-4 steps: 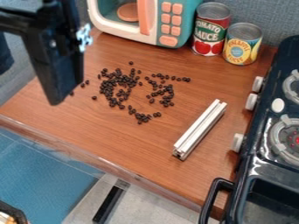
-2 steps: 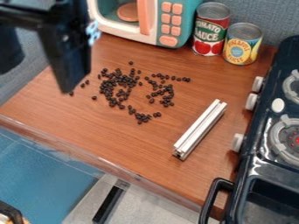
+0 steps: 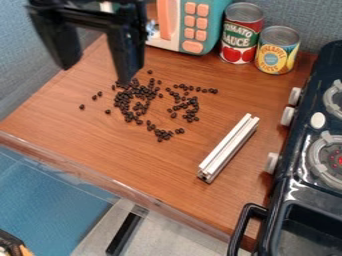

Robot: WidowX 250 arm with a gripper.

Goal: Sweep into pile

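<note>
Gripper (image 3: 97,75) blurry, upper part cut by top edge — also hides part of toy microwave (image 3: 217,22), itself cropped at top. Stove (image 3: 288,186) runs off right edge. Dark bar (image 3: 123,234) cut at bottom. Bottom-left corner object (image 3: 9,243) cropped, can't identify. Beans (image 3: 125,100) bunched, overlapping — too small to count.

Bright, even light on counter (image 3: 133,160). Shadows soft, faint. Small glints on stove (image 3: 290,165). Light direction unclear.

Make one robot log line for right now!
Gripper: open, empty, above counter | dark beans: scattered, not one pile | metal bar: on counter, ungripped
</note>
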